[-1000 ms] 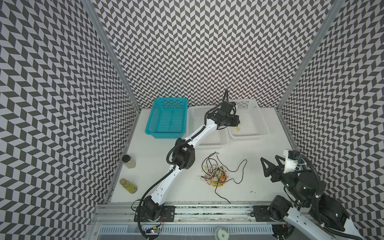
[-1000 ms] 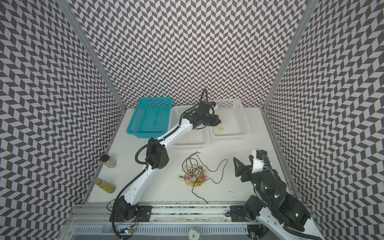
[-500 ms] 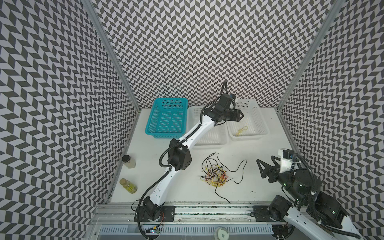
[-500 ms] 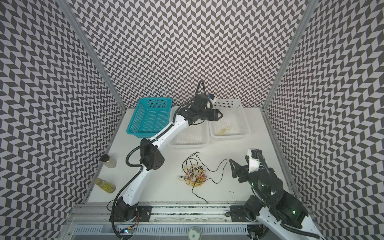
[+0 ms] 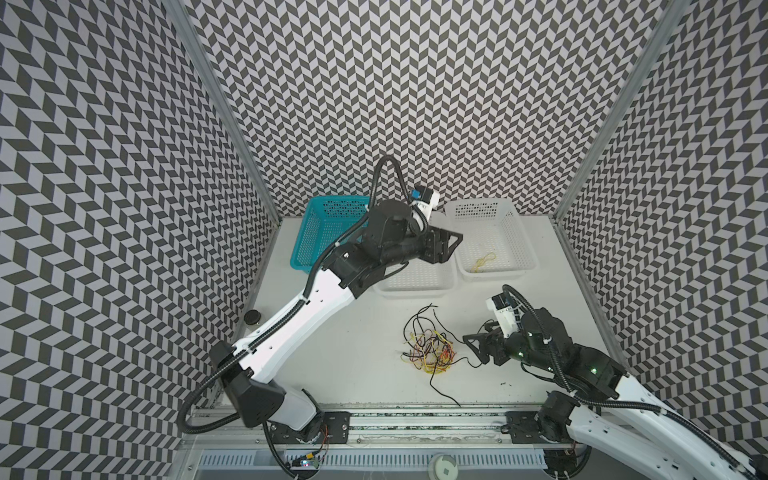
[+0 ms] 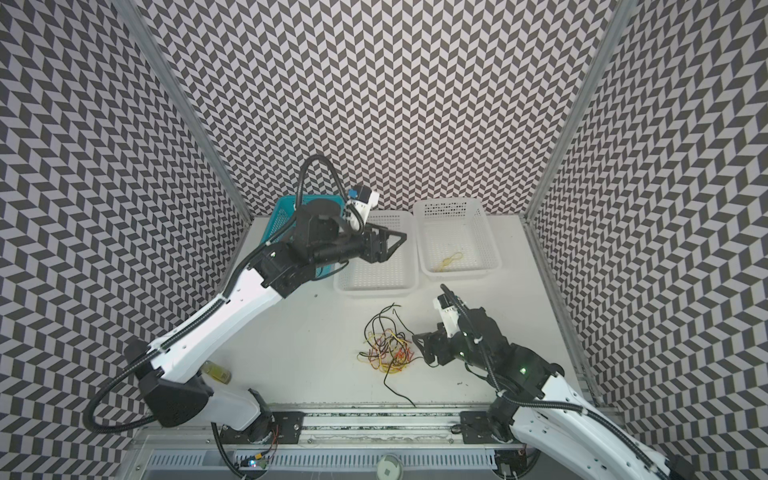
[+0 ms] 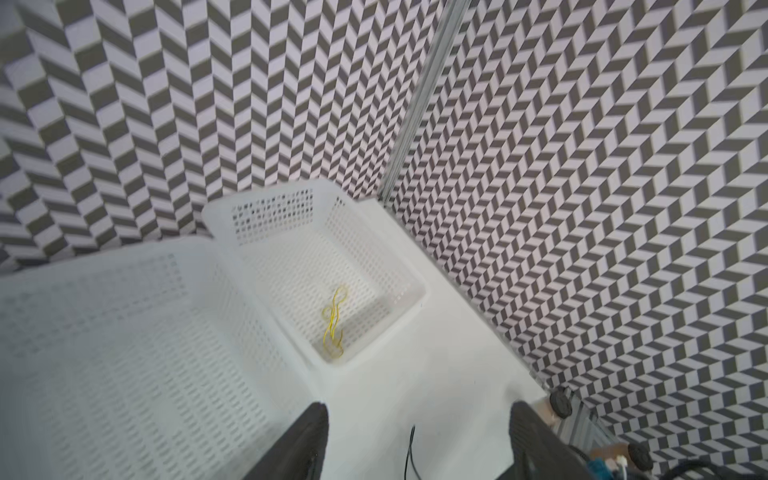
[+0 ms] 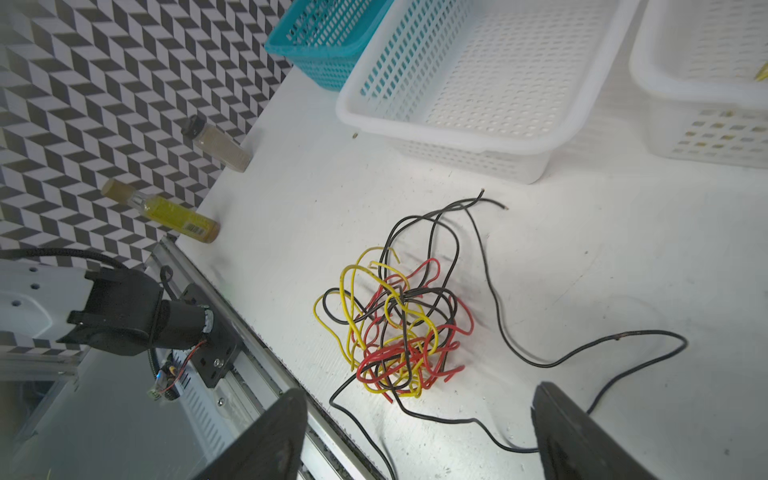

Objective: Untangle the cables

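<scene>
Sorting under way: one yellow cable [image 5: 485, 261] lies in the right basket [image 5: 527, 241], seen in both top views. The left hand [image 5: 455, 247] hovers above the join between that basket and the middle basket [image 5: 415, 291], fingers apart and empty. The rest of the cables [image 5: 430, 353], black, red and yellow, sit knotted in a heap on the tabletop [image 5: 353, 332], with long black ends trailing loose. The right hand [image 5: 473, 351] is poised just beside the heap, fingers apart, gripping nothing. The middle basket and the teal basket [image 5: 316, 232] show no cables where visible. By that count the job looks barely begun: one strand out, nearly the whole tangle left to separate.
</scene>
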Motion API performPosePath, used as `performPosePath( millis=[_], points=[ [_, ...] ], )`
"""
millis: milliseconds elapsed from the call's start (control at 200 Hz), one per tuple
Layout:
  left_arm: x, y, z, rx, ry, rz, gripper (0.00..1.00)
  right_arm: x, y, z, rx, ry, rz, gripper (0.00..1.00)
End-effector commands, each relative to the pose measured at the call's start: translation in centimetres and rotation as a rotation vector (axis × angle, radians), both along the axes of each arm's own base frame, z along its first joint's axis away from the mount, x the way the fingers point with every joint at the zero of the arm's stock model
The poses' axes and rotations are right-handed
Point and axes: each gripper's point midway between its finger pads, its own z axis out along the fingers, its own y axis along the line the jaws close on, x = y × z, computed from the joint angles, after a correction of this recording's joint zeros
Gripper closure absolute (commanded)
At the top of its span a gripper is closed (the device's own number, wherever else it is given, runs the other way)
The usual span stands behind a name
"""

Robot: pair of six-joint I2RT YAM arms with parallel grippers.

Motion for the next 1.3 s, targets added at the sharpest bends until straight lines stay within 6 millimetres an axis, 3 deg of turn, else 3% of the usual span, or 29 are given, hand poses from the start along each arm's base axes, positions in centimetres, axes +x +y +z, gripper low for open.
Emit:
performPosePath(
  millis=[0, 260, 421, 631, 952, 1167, 1297],
  points=[
    [-1.1, 2.5, -3.3, 0.053, 0.022, 0.104, 0.29, 0.2, 2.0, 0.4, 0.053, -0.009, -0.004, 0.18],
    [-6.1, 6.6, -9.9, 0.117, 0.116, 0.210, 0.29, -0.1, 5.9, -2.1, 0.005, 0.088, 0.050, 0.38],
    [-8.4, 8.4, -13.1, 0.106, 0.186, 0.237, 0.29, -0.1, 6.5, -3.3, -0.030, 0.111, 0.017, 0.44],
    [-10.3, 9.2, -17.9, 0.132, 0.271, 0.262, 0.29, 0.0, 6.7, -5.2, -0.066, 0.149, -0.005, 0.55],
    [-11.8, 6.6, -22.9, 0.182, 0.344, 0.229, 0.30, 0.4, 6.5, -6.0, -0.110, 0.158, -0.029, 0.75],
    [-12.6, 4.8, -25.1, 0.206, 0.377, 0.188, 0.30, 0.4, 6.3, -5.9, -0.113, 0.153, -0.034, 0.93],
    [-13.2, 3.4, -26.1, 0.161, 0.414, 0.132, 0.30, 0.1, 6.5, -4.9, -0.087, 0.127, -0.003, 1.00]
  ],
)
